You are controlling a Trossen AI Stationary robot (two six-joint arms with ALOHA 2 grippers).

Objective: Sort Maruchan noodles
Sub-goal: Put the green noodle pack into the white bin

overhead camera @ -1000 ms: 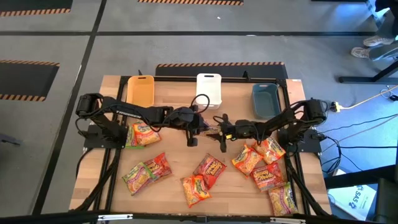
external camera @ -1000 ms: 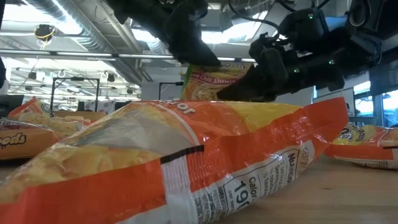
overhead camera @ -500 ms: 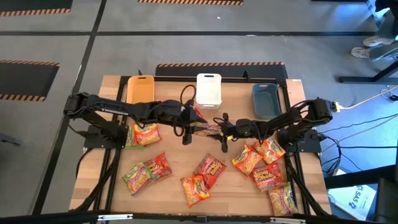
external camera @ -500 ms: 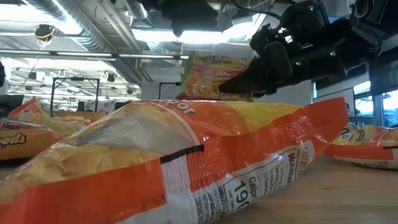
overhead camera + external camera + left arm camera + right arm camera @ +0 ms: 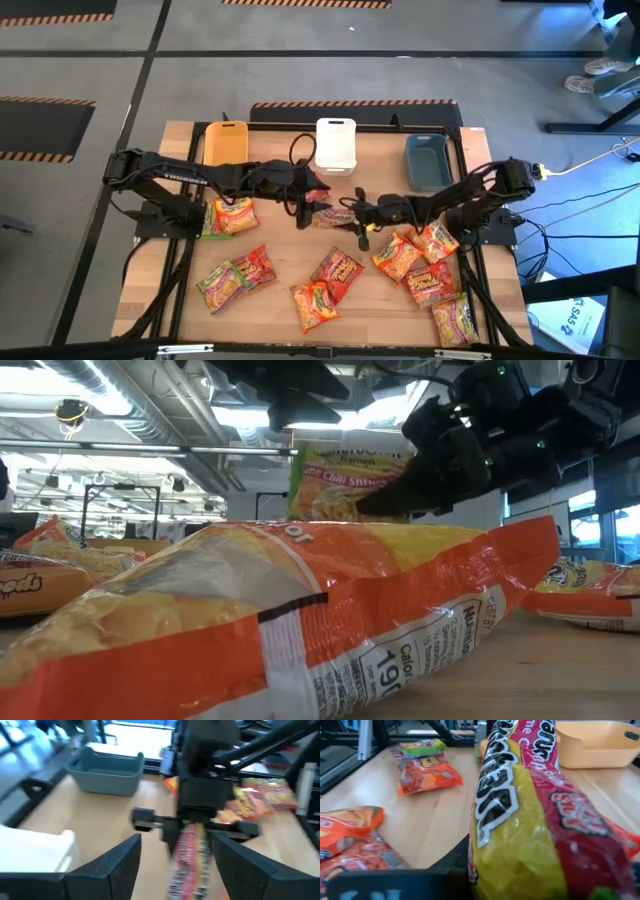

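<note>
A green-pink noodle packet (image 5: 327, 212) hangs above the table's middle, with my right gripper (image 5: 356, 214) shut on it from the right. In the low view the packet (image 5: 345, 482) shows its printed face. My left gripper (image 5: 177, 842) is open. Its two fingers are above the packet without touching it. It sits just left of the packet in the high view (image 5: 301, 203). Several other packets lie flat on the table, among them one at the left (image 5: 232, 215) and one at the near middle (image 5: 338, 268). My right gripper pinches the packet's right-hand end (image 5: 392, 492) between its two fingers, coming almost level from the table's right. The packet stands on edge, lifted clear of the table, and reaches out past the fingers toward the left arm. In the right wrist view it (image 5: 530, 820) hides the fingertips.
Three bins stand along the far edge: yellow (image 5: 226, 145), white (image 5: 336, 143) and blue-grey (image 5: 427, 160). Loose packets cluster at the right (image 5: 430, 285) and the near left (image 5: 237, 277). One orange packet (image 5: 300, 610) lies close before the low camera.
My left gripper has opened and let go of the green-pink packet, rising and drawing back a little toward the table's left. The packet stays in my right gripper and has turned its face more squarely to the near side.
</note>
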